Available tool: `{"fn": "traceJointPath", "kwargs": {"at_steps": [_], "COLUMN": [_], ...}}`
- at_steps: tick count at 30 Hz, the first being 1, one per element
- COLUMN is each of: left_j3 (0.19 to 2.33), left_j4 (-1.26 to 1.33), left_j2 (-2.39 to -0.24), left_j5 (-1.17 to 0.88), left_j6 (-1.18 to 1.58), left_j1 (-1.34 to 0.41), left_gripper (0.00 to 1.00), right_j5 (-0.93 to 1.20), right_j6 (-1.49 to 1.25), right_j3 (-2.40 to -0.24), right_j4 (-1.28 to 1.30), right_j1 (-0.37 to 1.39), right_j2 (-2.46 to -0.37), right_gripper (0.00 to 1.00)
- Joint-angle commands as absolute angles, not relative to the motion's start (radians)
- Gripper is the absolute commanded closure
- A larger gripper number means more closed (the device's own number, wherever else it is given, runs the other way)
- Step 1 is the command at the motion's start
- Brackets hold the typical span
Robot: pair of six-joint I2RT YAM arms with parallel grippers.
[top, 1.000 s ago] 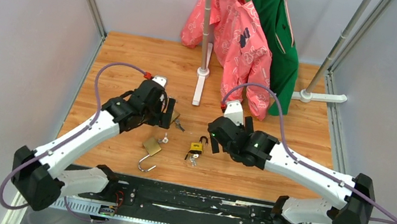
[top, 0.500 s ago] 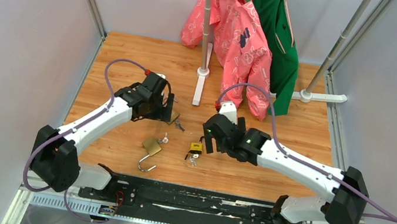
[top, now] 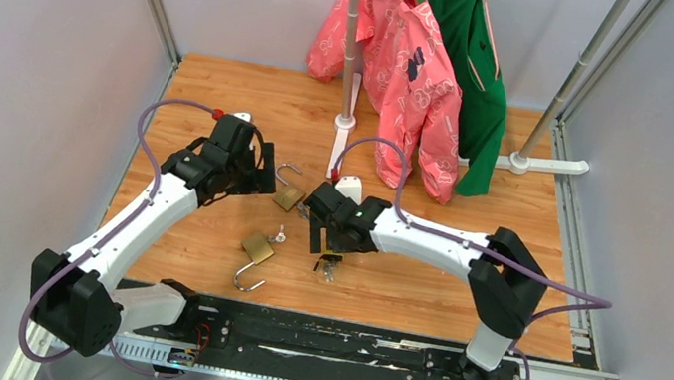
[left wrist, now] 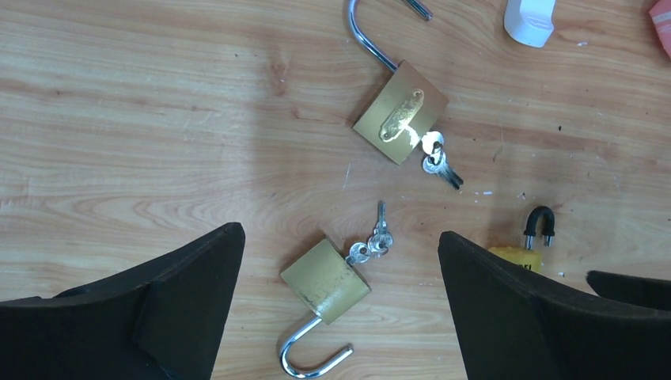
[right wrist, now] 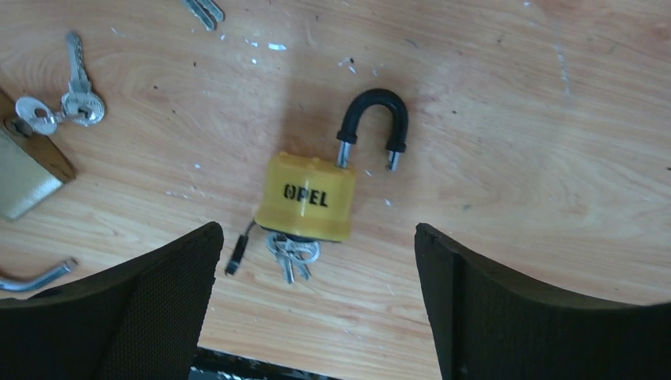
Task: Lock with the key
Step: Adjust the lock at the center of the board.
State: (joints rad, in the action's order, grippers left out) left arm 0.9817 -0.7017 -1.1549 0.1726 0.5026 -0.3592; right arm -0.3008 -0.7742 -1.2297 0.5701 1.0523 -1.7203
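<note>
A yellow padlock (right wrist: 308, 198) with a black shackle (right wrist: 373, 119) lies on the wooden table. One shackle leg is out of the body, and a key bunch (right wrist: 291, 253) hangs from its underside. My right gripper (right wrist: 316, 237) is open and hovers over it, with the padlock between the fingers. In the top view the gripper (top: 321, 236) covers most of the lock. Two brass padlocks with open shackles and keys lie nearby, one near (left wrist: 324, 279) and one farther (left wrist: 399, 113). My left gripper (left wrist: 340, 253) is open above the table behind the near one, and shows in the top view (top: 264, 177).
A clothes rack with a pink shirt (top: 403, 59) and a green garment (top: 478, 60) stands at the back. Its white feet (top: 342, 145) (top: 544, 163) rest on the table. A black rail (top: 320, 344) runs along the front edge. Grey walls stand on both sides.
My right arm has swung left, bringing its gripper over the yellow padlock. My left gripper has drifted left and back, uncovering the farther brass padlock.
</note>
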Motion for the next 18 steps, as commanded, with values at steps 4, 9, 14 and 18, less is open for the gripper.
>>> {"fn": "traceJointPath", "kwargs": {"at_steps": [4, 9, 14, 18], "left_j3": [0.949, 0.938, 0.93, 0.93], "left_j4": [-0.731, -0.735, -0.735, -0.733], "left_j2": [-1.117, -1.099, -1.087, -1.088], "left_j5": [0.161, 0.161, 0.158, 0.133], "left_j6": [0.517, 0.516, 0.511, 0.503], "left_j1": [-0.354, -0.354, -0.354, -0.354], "left_gripper": [0.02, 0.02, 0.02, 0.02], "right_j5": [-0.286, -0.282, -0.279, -0.276], "right_j6": [-0.889, -0.892, -0.853, -0.629], "right_j3": [-1.308, -1.305, -1.28, -1.235], "right_j4": [0.577, 0.566, 0.541, 0.501], "right_j1": [1.045, 1.045, 1.045, 1.04], "right_j2": [-1.844, -1.883, -1.88, -1.846], "right_gripper": [0.19, 0.38, 0.56, 0.66]}}
